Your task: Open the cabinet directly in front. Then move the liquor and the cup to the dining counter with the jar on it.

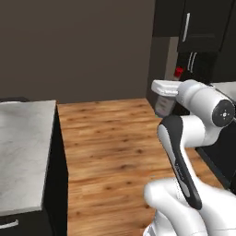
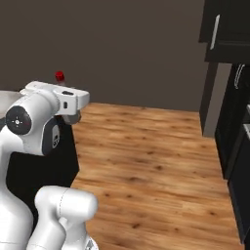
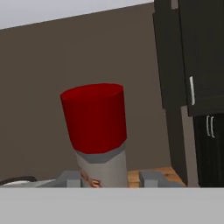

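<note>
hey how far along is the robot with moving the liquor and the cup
Partly through. The liquor stands upright between the finger tips of the gripper, which looks closed on it and carries it above the wooden floor, away from the dark cabinet. A corner of the marble dining counter is close by. Still left: setting the liquor down there, then fetching the cup. Whether the cabinet door is open cannot be told.

Arm [image 1: 184,152]: glossy white rounded shells, segmented. Link nearest the wooden floor [image 1: 110,152] carries a long near-black strip along its side. Upper joint ends in a round dark-grey cap [image 1: 224,112] with a small pale centre mark and dots around it; same cap [image 2: 18,123] appears in right base view, with a dark rounded patch beside it. Hand block white, boxy, with grey underside.
</note>
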Available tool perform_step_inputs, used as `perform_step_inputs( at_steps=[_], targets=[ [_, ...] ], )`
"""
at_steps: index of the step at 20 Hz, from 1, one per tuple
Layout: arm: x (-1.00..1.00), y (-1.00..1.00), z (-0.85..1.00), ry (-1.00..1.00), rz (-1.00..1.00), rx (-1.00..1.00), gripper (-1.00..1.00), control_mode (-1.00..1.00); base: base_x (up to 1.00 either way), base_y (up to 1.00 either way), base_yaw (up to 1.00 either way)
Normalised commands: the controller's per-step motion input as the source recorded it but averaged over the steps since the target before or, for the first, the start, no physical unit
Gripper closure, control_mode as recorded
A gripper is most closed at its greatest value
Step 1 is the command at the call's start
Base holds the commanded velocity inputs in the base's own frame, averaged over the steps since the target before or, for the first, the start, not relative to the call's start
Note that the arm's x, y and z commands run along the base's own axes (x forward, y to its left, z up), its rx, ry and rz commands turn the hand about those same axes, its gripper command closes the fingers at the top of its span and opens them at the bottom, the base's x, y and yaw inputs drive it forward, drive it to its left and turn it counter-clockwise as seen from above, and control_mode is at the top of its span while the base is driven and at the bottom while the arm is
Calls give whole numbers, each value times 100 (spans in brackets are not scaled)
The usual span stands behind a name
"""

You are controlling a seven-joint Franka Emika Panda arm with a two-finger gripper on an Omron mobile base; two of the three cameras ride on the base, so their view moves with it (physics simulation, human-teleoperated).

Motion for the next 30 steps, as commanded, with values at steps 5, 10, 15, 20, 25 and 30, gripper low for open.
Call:
perform_step_inputs(
  at_steps=[5, 10, 15, 20, 25, 30],
  targets=[
    [0, 0, 0, 0, 0, 0, 100, 100, -100, 100, 9],
    [0, 0, 0, 0, 0, 0, 100, 100, -89, 100, 4],
    [0, 0, 0, 0, 0, 0, 100, 100, -46, 100, 6],
    [0, 0, 0, 0, 0, 0, 100, 100, 6, 100, 6],
    [0, 0, 0, 0, 0, 0, 100, 100, 8, 100, 6],
    [0, 0, 0, 0, 0, 0, 100, 100, 10, 100, 1]
  ],
)
